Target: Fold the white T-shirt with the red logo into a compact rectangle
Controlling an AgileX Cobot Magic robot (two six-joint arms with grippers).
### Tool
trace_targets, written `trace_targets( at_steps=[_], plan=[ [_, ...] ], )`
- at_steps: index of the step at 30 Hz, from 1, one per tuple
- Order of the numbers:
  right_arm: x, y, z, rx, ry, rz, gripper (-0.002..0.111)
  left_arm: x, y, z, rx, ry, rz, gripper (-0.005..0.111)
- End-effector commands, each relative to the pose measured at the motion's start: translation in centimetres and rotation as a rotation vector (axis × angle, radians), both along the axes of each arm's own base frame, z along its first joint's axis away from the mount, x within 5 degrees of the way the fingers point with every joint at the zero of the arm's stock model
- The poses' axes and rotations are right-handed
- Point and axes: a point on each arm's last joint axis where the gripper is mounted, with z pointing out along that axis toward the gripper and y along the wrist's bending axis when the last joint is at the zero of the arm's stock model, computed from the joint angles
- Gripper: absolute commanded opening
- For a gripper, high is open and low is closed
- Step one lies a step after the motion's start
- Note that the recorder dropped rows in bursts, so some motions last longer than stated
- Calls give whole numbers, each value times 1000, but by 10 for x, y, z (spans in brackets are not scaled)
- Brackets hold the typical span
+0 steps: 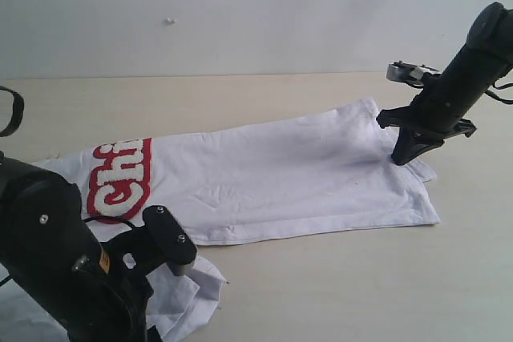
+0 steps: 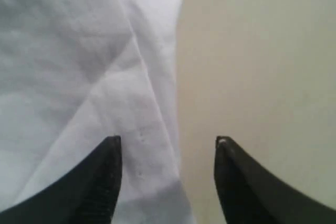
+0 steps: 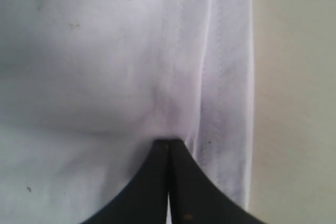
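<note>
While the right hand (image 3: 168, 143) pinches the white T-shirt (image 1: 304, 174), the left hand (image 2: 168, 141) stands open.

Both arms (image 1: 453, 90) are matte black, screw-studded, with tapered pointed fingers (image 2: 100, 182).

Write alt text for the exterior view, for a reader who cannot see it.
A white T-shirt, folded lengthwise into a long strip with part of its red logo showing, lies on a pale table. The right gripper, jaws shut, rests its tip on the shirt's right end; the left gripper is low over the bunched left end.
</note>
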Motion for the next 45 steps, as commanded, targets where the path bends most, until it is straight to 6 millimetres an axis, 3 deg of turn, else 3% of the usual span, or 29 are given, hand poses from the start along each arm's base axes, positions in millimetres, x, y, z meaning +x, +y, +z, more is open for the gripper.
trace_targets(
  at_steps=[1,5,8,12,13,20,27,33,37,40,45],
  plan=[
    [0,1,5,13,-9,1,0,0,-5,-3,-32,-47,0,52],
    [-1,2,5,16,-4,3,0,5,-4,-20,32,-57,23,48],
    [-1,2,5,16,-4,3,0,6,0,-22,82,-67,36,33],
    [-1,2,5,16,-4,3,0,2,4,-22,121,-23,15,2],
    [-1,2,5,16,-4,3,0,1,4,-21,129,-13,3,0],
    [-1,2,5,18,-5,1,0,7,2,3,256,58,-133,0],
    [-1,2,5,18,-5,1,0,38,-9,42,286,-163,-241,0],
    [0,5,6,56,-11,-14,0,76,-13,66,406,-517,-461,0],
    [0,6,6,68,-16,-2,0,96,-16,74,485,-739,-657,0],
    [0,6,6,68,-16,-2,0,106,-23,74,444,-854,-764,0],
    [0,6,6,68,-16,0,0,120,-26,64,307,-896,-742,2]
  ],
)
